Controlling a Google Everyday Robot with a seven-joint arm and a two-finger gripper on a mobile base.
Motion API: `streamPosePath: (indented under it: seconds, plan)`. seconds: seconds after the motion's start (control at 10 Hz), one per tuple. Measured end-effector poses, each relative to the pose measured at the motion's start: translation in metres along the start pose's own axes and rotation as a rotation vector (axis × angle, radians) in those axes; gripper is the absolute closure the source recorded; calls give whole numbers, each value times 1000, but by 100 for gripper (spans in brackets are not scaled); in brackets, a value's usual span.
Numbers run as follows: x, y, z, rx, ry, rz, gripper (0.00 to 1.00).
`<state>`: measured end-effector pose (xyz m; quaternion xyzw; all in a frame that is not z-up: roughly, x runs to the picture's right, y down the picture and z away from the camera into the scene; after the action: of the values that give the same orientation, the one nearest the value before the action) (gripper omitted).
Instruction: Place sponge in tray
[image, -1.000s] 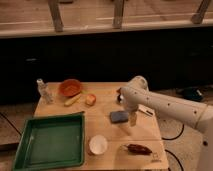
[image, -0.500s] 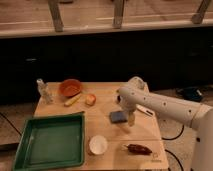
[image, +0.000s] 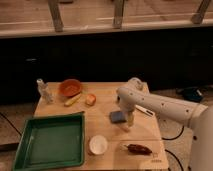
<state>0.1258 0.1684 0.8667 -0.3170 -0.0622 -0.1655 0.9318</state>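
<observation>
The tray (image: 50, 143) sits at the front-left corner of the bench (image: 102, 99) with no sponge in it, so the placing is not yet done. The sponge (image: 117, 117) lies flat toward the right edge. The gripper (image: 129, 120) is down at its right side — it does not have hold. The lift and the carry to the left are yet to do.

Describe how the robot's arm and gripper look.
The arm is glossy white, a thick smooth tube with a rounded elbow cap. The gripper, beside the sponge, looks pale and slim. Small dark dots show along the arm.
</observation>
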Motion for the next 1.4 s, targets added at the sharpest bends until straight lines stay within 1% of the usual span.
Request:
streamPosePath:
  seconds: [0.2, 0.4, 0.7, 0.8, 0.9, 1.0, 1.2, 1.4]
  plan:
    - [-2, -1, 2, -1, -2, -6, 20]
    - [-3, -2, 3, -2, -4, -11, 25]
    - [-5, -4, 6, -1, -7, -17, 26]
    - [-6, -3, 7, -3, -8, -19, 30]
    - [-7, -3, 8, -3, -9, -21, 31]
    - [-8, -3, 9, -4, -10, -23, 35]
    - [-10, -2, 10, -2, -9, -24, 36]
    - [-12, -1, 12, -4, -7, -24, 43]
